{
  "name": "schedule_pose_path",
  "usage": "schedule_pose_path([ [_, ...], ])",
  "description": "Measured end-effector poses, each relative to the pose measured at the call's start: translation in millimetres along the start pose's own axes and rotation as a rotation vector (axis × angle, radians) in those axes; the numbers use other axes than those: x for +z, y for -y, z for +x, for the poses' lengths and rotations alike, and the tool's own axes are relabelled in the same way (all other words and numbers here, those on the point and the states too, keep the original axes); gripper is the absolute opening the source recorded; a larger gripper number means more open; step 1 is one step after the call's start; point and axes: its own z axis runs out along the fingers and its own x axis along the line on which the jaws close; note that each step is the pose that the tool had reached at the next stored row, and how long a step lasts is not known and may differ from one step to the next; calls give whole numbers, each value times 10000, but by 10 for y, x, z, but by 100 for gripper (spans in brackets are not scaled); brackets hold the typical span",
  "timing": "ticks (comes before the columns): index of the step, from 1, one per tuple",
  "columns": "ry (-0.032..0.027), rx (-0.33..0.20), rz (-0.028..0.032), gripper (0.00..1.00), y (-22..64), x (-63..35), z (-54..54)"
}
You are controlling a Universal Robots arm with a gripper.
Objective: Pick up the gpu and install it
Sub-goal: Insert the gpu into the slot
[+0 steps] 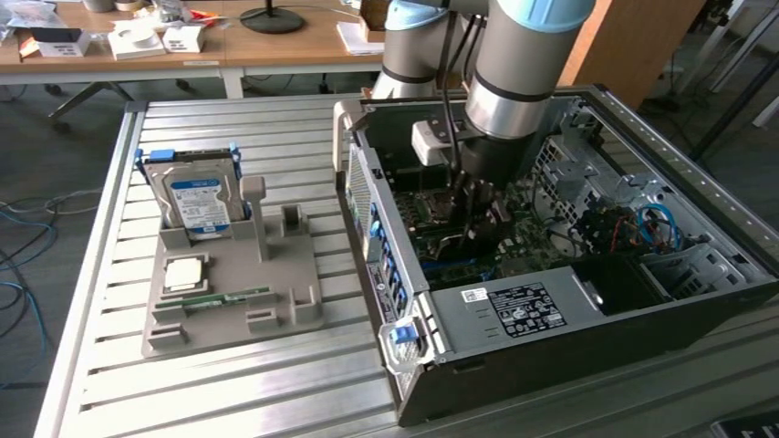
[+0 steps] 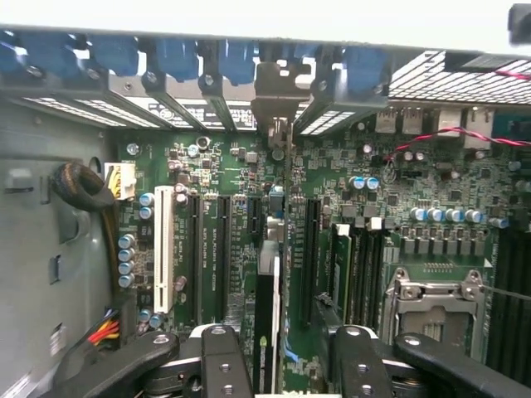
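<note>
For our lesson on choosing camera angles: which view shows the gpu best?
The wrist view: the gpu stands edge-on on the motherboard, its grey bracket plain to see. In the exterior view the arm covers most of it inside the computer case.

Inside the case, the gpu (image 2: 267, 298) is seen edge-on over the green motherboard (image 2: 332, 178), stood among black slots (image 2: 311, 257). Its grey bracket (image 2: 278, 91) is set into the row of blue latches (image 2: 178, 54). The card is straddled by the gripper (image 2: 290, 365). A white slot (image 2: 163, 249) and a CPU socket (image 2: 436, 303) are seen to either side.
</note>
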Motion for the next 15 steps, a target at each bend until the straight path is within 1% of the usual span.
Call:
schedule_pose_path([
  [15, -1, 37, 20, 45, 12, -431, -10],
])
